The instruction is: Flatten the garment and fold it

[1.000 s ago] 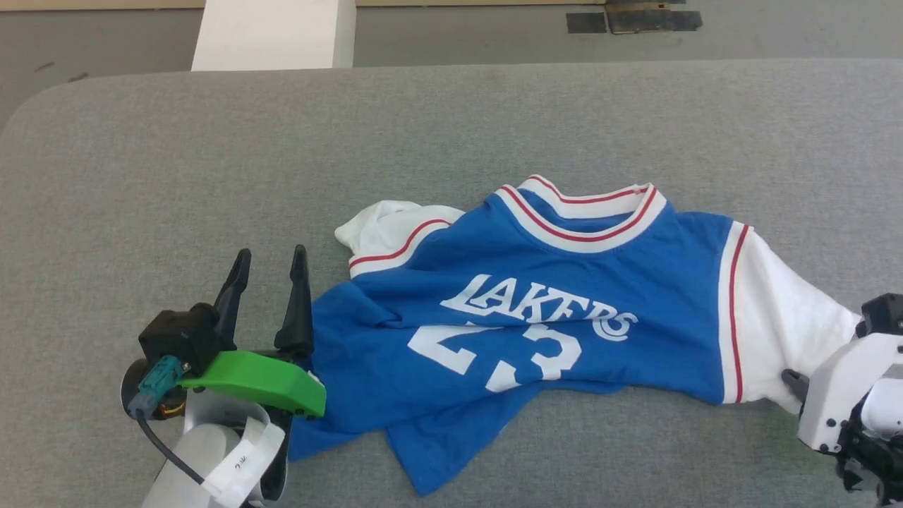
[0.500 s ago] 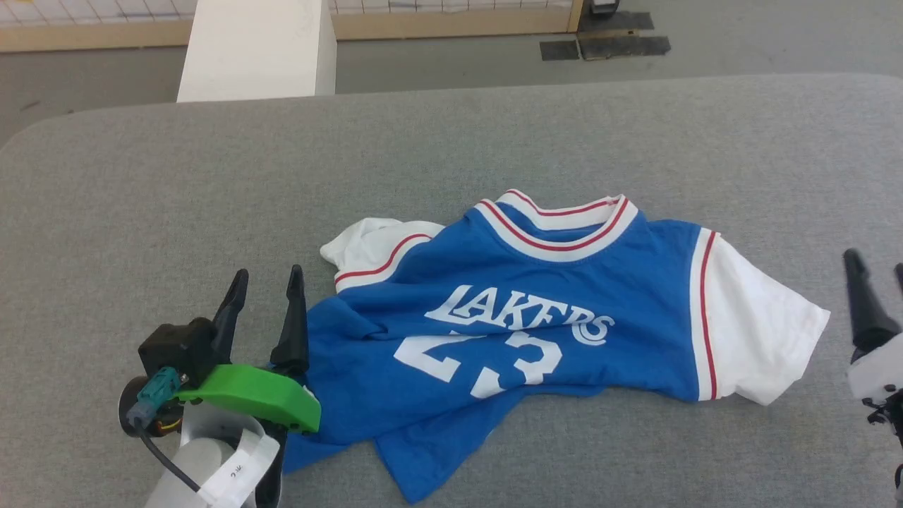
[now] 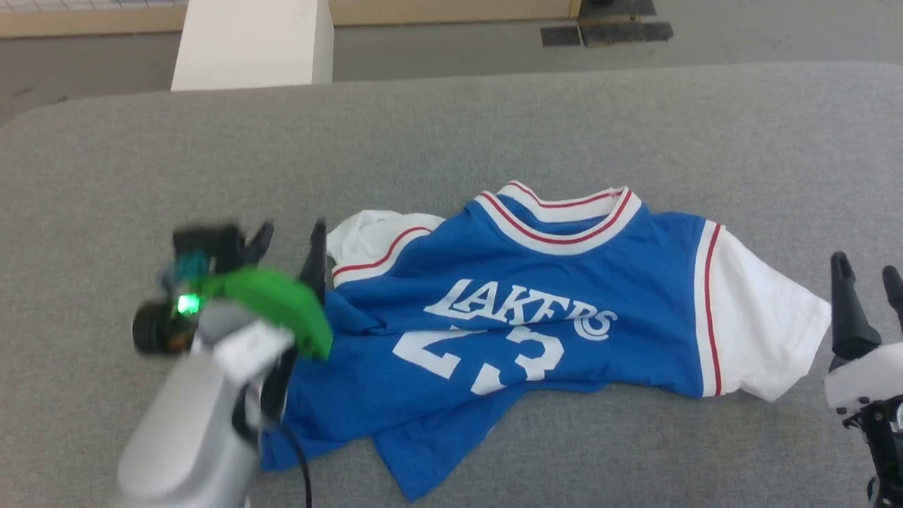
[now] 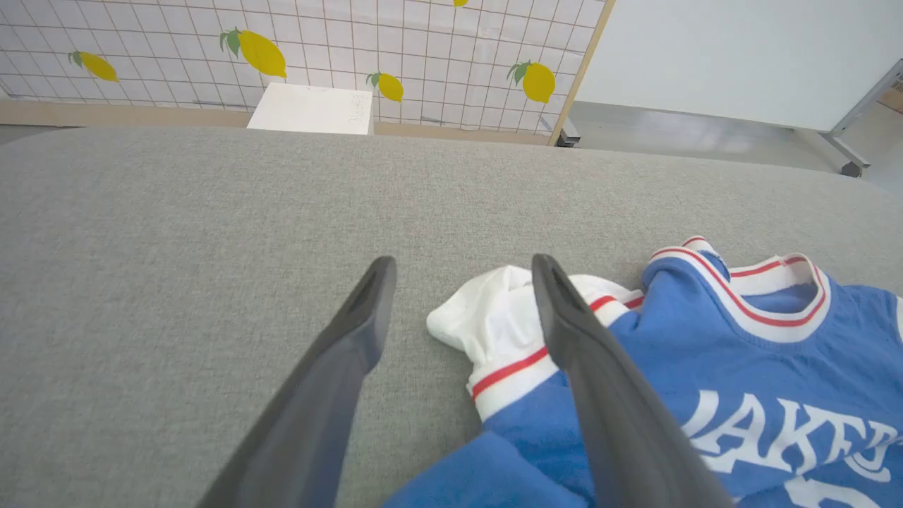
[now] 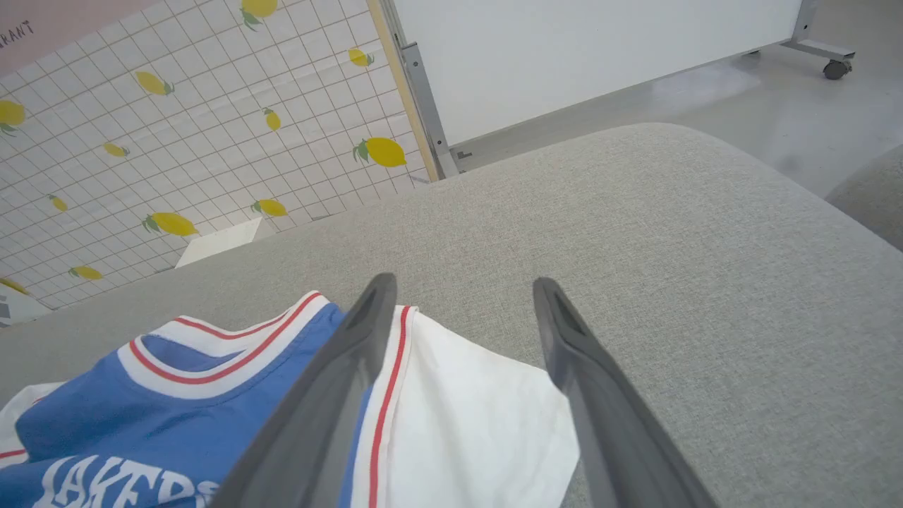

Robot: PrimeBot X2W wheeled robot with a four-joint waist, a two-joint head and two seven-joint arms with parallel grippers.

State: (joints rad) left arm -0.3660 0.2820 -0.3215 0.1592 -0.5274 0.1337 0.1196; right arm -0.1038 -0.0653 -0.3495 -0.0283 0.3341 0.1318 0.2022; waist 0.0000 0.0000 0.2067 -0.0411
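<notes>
Garment (image 3: 536, 317) lies rumpled, front up, mid-desk (image 3: 494, 127). Over on the left, the left tool (image 3: 291, 236) has just surged farther in, fingers spread wide and empty, closing on the bunched left sleeve (image 3: 367, 229). Flattening that looks next. On the right, the right tool (image 3: 864, 264) waits wide and empty just beside the right sleeve (image 3: 762, 331), freshly opened and raised.

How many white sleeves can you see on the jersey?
2: a bunched sleeve beside the left gripper, a flat sleeve near the right gripper.
</notes>
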